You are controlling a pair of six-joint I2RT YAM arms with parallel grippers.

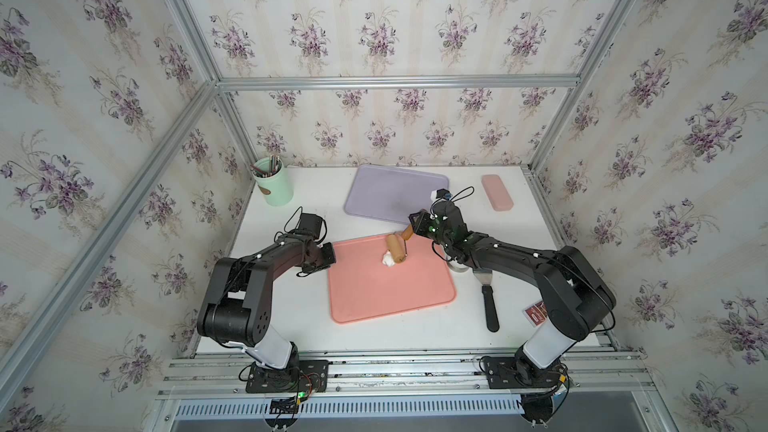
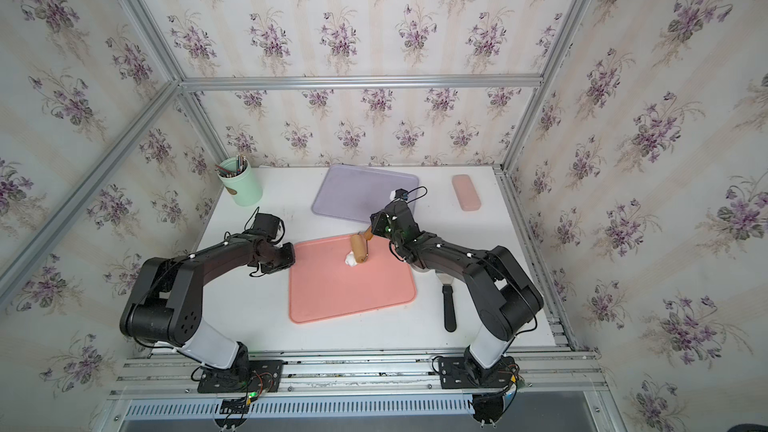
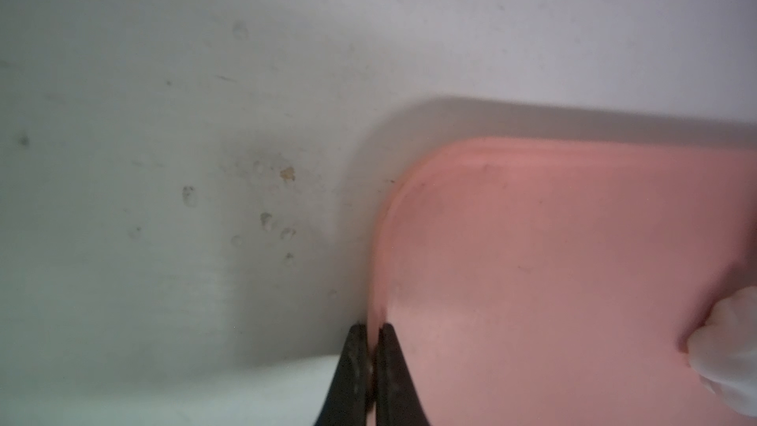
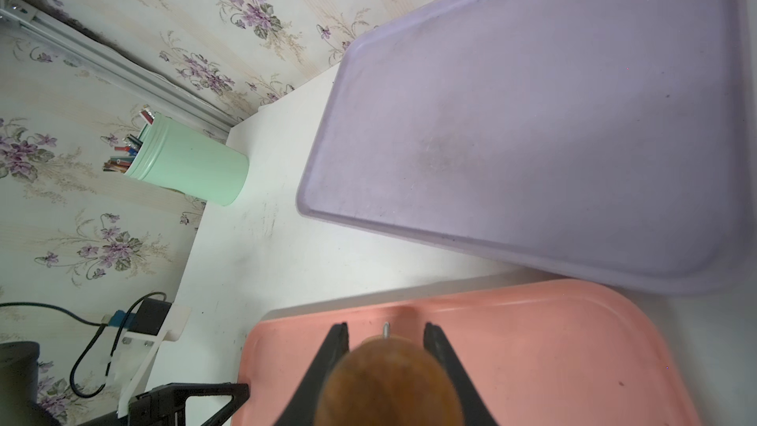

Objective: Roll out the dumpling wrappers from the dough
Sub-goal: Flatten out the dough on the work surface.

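The dough (image 1: 388, 260) (image 2: 351, 260) (image 3: 729, 346) is a small white lump on the pink tray (image 1: 390, 297) (image 2: 349, 297) (image 3: 553, 239) (image 4: 573, 342). A wooden roller (image 1: 395, 248) (image 2: 359, 248) rests against its far right side. My right gripper (image 1: 410, 229) (image 2: 371, 229) (image 4: 385, 327) is shut on the roller's wooden handle (image 4: 389, 383). My left gripper (image 1: 331, 254) (image 2: 291, 257) (image 3: 370, 327) is shut on the pink tray's left rim. No dumpling wrappers are in view.
A purple tray (image 1: 390, 193) (image 2: 361, 193) (image 4: 532, 137) lies behind the pink one. A green cup of pencils (image 1: 274, 187) (image 2: 243, 184) (image 4: 192, 170) stands back left. A black-handled spatula (image 1: 488, 301) (image 2: 449, 305) lies right of the pink tray. A pink case (image 1: 496, 192) (image 2: 466, 192) lies back right.
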